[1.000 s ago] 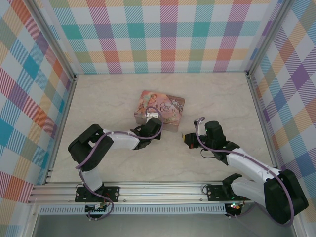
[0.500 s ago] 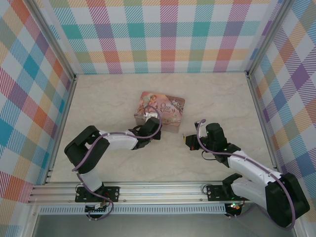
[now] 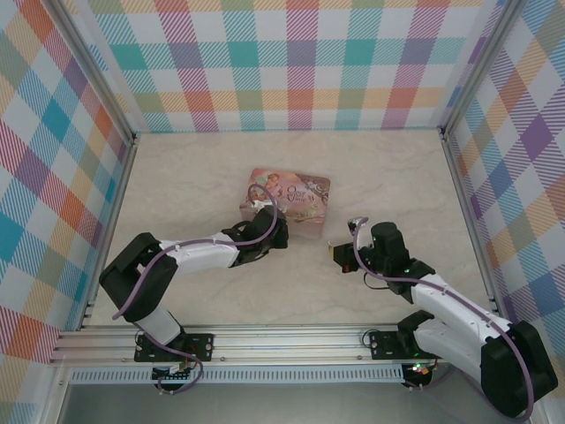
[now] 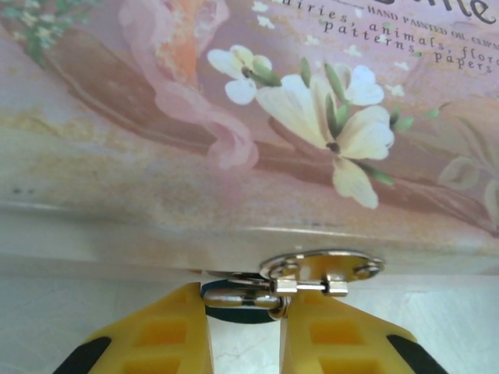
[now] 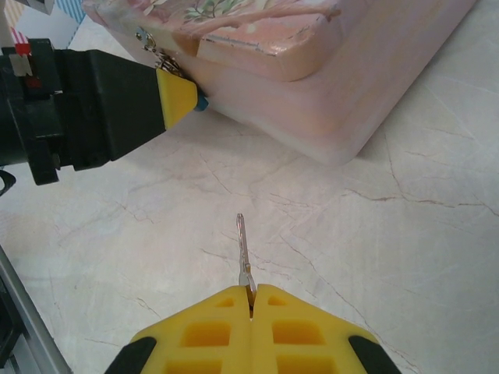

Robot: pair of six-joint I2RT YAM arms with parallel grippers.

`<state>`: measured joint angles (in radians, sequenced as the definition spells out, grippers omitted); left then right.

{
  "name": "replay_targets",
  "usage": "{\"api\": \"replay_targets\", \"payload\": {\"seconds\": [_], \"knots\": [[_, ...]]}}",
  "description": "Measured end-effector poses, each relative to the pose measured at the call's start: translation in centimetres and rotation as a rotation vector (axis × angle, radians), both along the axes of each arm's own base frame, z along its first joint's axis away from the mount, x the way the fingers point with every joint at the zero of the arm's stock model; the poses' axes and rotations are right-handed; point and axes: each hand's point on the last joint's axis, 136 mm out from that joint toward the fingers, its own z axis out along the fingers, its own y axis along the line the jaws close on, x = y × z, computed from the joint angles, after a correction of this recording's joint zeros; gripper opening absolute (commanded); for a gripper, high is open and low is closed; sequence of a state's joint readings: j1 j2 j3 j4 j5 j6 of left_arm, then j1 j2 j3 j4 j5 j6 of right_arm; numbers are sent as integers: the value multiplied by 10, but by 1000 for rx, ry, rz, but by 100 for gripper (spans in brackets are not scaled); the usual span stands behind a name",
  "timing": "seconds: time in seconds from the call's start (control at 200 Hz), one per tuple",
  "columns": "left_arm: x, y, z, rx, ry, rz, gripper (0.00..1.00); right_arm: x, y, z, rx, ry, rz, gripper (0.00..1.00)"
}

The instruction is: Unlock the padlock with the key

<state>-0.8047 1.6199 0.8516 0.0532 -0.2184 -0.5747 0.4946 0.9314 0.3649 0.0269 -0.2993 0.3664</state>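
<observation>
From above, the left gripper (image 3: 267, 231) sits at the near edge of the tin (image 3: 296, 193). The right gripper (image 3: 336, 254) is low over the table (image 3: 397, 177), apart from the tin and pointing left.

Left wrist: the yellow fingers (image 4: 175, 331) stand narrow, clasping the padlock (image 4: 238, 298) (its blue body mostly hidden), which is just beside the hasp (image 4: 320, 267) at the tin's front rim.

Right wrist: the fingers (image 5: 296, 323) are pressed together on the key (image 5: 242, 249), whose blade points toward the tin.
</observation>
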Motion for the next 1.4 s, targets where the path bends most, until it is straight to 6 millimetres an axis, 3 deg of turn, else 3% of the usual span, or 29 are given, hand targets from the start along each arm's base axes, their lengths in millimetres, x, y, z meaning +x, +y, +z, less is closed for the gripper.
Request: {"api": "replay_targets", "payload": {"seconds": [0.35,0.61,0.84,1.095,1.4], "knots": [[-9,-13,3,-131,87,26,9,-22,21,-23,-50,4,140,3],[-15,-21,7,-222,148,48,9,-24,30,-39,-89,-19,208,3],[-20,-27,7,-279,201,63,8,-16,39,-53,-121,-32,250,3],[-21,-30,9,-313,220,80,8,1,57,-50,-117,-77,275,2],[-19,-32,12,-330,211,81,7,13,62,-56,-160,-128,261,2]]}}
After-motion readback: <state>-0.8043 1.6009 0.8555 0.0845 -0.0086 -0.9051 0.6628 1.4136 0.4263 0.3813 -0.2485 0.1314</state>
